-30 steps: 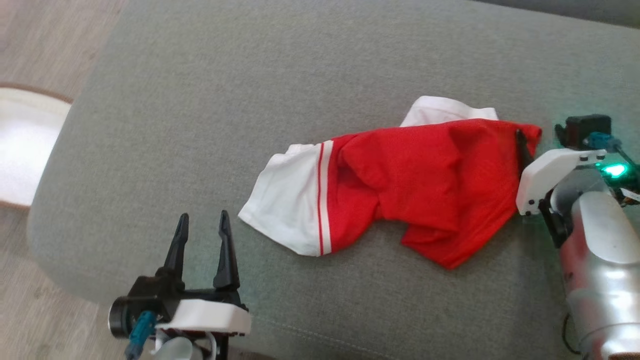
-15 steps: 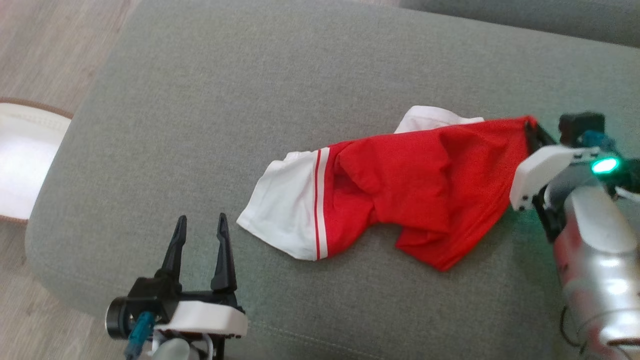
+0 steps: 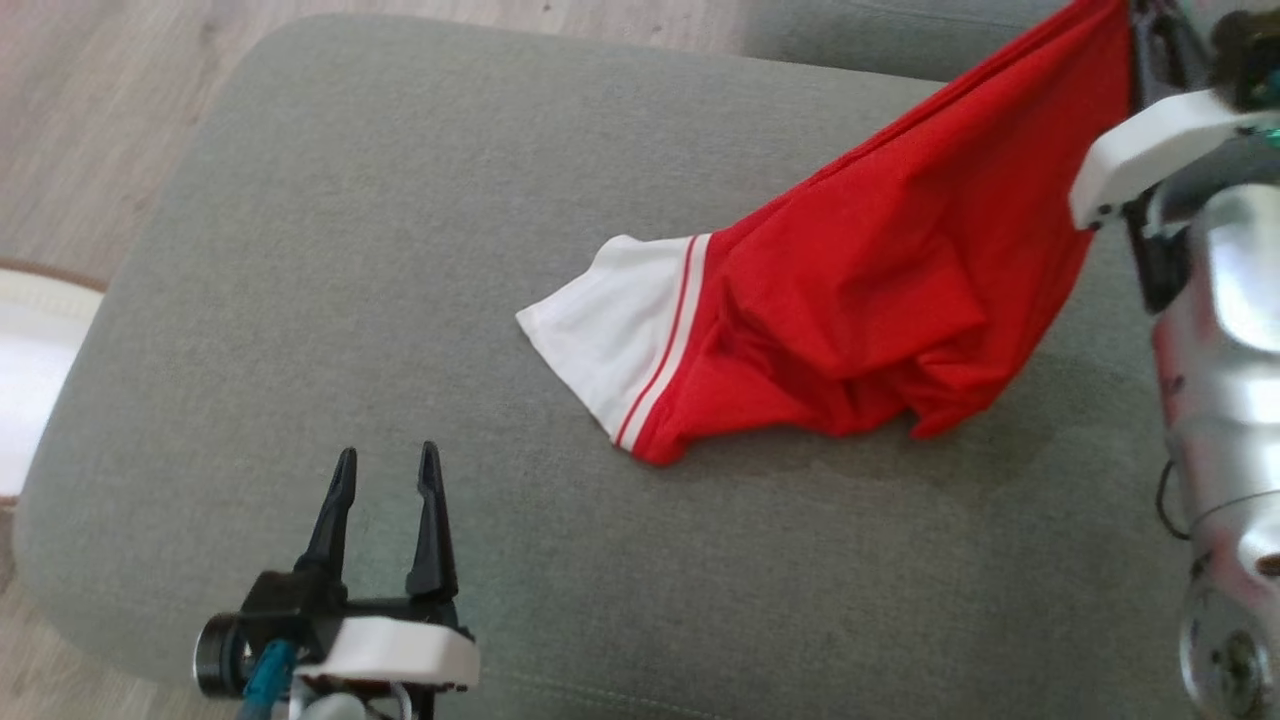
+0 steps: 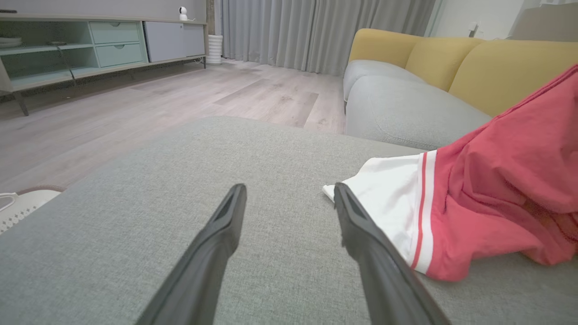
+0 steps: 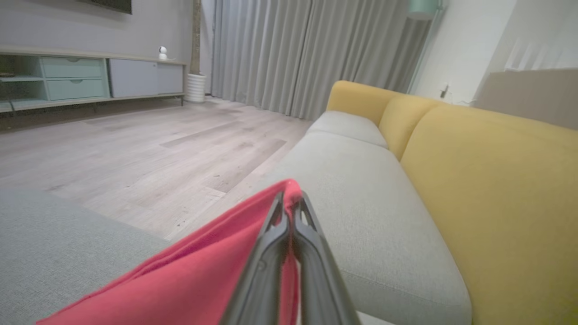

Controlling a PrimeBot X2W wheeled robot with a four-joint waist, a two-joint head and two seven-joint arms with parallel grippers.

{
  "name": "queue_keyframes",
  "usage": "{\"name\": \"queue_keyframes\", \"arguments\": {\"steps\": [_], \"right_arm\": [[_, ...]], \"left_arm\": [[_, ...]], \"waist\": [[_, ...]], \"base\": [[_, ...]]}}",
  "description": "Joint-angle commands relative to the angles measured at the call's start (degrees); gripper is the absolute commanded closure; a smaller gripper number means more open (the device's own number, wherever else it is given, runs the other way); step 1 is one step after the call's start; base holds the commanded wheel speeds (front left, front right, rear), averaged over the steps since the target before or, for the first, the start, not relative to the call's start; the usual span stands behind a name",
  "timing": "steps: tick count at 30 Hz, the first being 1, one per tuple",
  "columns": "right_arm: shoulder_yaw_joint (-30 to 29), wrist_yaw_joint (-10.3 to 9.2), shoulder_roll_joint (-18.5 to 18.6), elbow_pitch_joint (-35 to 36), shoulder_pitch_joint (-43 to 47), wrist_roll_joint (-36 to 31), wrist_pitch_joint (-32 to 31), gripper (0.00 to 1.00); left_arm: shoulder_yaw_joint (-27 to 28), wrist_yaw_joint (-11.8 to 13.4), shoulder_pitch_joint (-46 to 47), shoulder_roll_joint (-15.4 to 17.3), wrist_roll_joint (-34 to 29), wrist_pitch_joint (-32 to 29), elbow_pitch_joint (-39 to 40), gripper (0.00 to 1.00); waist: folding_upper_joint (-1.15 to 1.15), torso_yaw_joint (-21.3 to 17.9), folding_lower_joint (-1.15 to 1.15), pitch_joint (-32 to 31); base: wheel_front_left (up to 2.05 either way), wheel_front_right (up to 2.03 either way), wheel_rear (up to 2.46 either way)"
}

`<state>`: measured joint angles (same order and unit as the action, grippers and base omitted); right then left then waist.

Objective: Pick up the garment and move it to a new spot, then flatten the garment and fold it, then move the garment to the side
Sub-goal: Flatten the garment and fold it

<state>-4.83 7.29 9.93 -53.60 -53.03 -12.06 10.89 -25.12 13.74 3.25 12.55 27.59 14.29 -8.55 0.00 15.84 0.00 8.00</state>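
The garment (image 3: 870,300) is a red piece of clothing with a white, red-striped end; it hangs slanted from the upper right down onto the grey cushion (image 3: 350,250). My right gripper (image 3: 1140,25) is shut on its red top corner and holds it raised; the right wrist view shows the red cloth (image 5: 203,271) pinched between the closed fingers (image 5: 289,203). Its white end (image 4: 384,203) still rests on the cushion, just right of my left gripper (image 4: 289,192). That left gripper (image 3: 385,462) stands open and empty near the cushion's front left.
A yellow-backed sofa (image 5: 474,180) with grey seats stands beyond the cushion. Wooden floor (image 4: 135,113) lies to the left, with a low cabinet (image 4: 90,49) and grey curtains (image 4: 316,31) at the far wall. A white, brown-rimmed object (image 3: 30,380) sits on the floor at left.
My right gripper closed on the garment's red corner and lifted it up and away; the cloth now hangs stretched. The head camera has shifted. The left gripper stayed put.
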Motion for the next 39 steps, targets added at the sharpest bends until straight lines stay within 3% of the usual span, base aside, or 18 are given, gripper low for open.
{"name": "queue_keyframes", "arguments": {"steps": [1, 7, 13, 21, 28, 37, 38, 39], "right_arm": [[1.74, 0.20, -1.25, 1.79, -0.18, 0.54, 0.89, 1.00], [9.95, 0.20, -4.30, 4.40, 8.87, 3.67, 3.34, 1.00], [21.91, 0.20, -5.58, 13.13, 22.05, 6.94, 3.97, 1.00], [34.17, 0.20, -1.59, 28.20, 37.38, 9.75, 1.14, 1.00], [38.16, 0.20, 2.68, 34.28, 43.71, 9.13, -3.65, 1.00], [42.54, 0.20, 3.43, 33.93, 47.36, 11.12, -4.23, 1.00], [42.36, 0.20, 3.20, 33.91, 47.64, 11.59, -3.98, 0.76], [42.27, 0.20, 3.03, 33.94, 47.84, 11.87, -3.79, 0.07]], "left_arm": [[2.49, 0.47, 0.62, 1.28, -0.18, 0.45, 1.97, 0.00], [2.90, 1.14, -0.27, 1.82, 0.02, 0.30, 2.93, 0.00], [3.19, 1.97, -0.83, 2.50, 0.00, -0.25, 4.31, 0.00], [3.76, 2.51, -1.48, 3.62, 0.43, -0.97, 5.46, 0.00], [3.65, 2.92, -1.87, 3.76, 0.56, -1.10, 6.00, 0.00], [3.77, 3.35, -2.57, 3.61, 1.02, -0.89, 5.76, 0.00], [3.76, 3.37, -2.67, 3.57, 1.08, -0.86, 5.70, 0.00], [3.77, 3.40, -2.76, 3.53, 1.14, -0.82, 5.64, 0.00]], "waist": [[0.00, -0.95, 0.00, -0.40], [0.00, -4.95, 0.00, -0.99], [0.00, -9.12, 0.00, -1.73], [0.00, -12.63, 0.00, -2.69], [0.00, -13.22, 0.00, -2.87], [0.00, -13.89, 0.00, -3.62], [0.00, -14.03, 0.00, -3.78], [0.00, -14.21, 0.00, -3.97]], "base": [[0.00, 0.00, 0.00], [0.00, 0.00, 0.00], [0.00, 0.00, 0.00], [0.00, 0.00, 0.00], [0.00, 0.00, 0.00], [0.00, 0.00, 0.00], [0.00, 0.00, 0.00], [0.00, 0.00, 0.00]]}}
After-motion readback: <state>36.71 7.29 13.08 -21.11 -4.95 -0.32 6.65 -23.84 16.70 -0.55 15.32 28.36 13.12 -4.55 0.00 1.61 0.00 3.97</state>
